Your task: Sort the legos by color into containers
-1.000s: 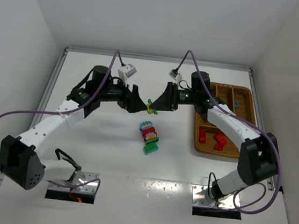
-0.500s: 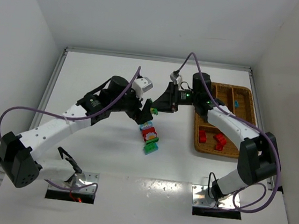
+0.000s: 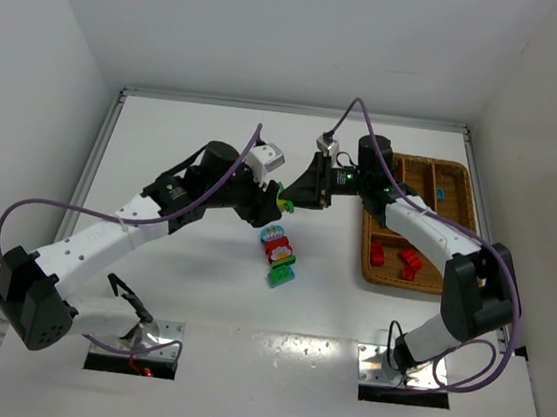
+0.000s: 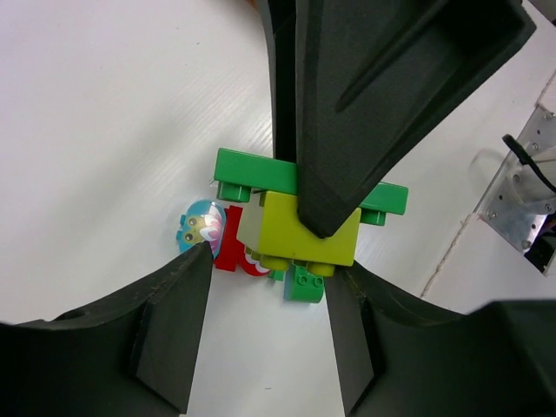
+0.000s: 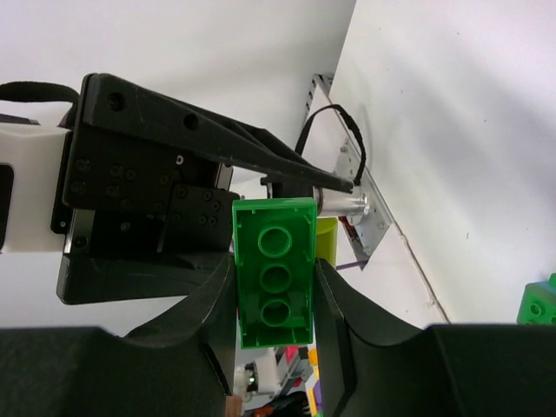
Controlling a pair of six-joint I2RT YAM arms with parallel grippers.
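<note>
The right gripper (image 5: pixel 274 261) is closed tightly on a dark green brick (image 5: pixel 274 300), with one finger on each long side. The face of the brick toward the wrist camera shows a row of three circles. A lime brick (image 4: pixel 295 233) is joined to this dark green brick, on the side toward the other arm. The left gripper (image 4: pixel 271 265) meets it head-on, with its jaws partly apart and its two fingers (image 4: pixel 165 330) standing one on each side of the lime brick. In the left wrist view the finger on the right seems to touch a corner of the lime brick, and the other finger shows a thin gap. For this reason I cannot tell if the left gripper really presses the brick or only surrounds it. Both bricks are up in the air between the two gripper tips, over the middle of the white table (image 3: pixel 166 135). Just on the near side of this point a stack of bricks (image 3: pixel 279 255) lies on the table, with a pale printed piece at the far end, then red, green and teal. Well apart to the right is the wicker tray (image 3: pixel 420 161). Red bricks (image 3: pixel 409 256) lie at its near end and one small blue brick (image 3: pixel 442 194) lies further back. I cannot tell exactly which compartment each one is in.
</note>
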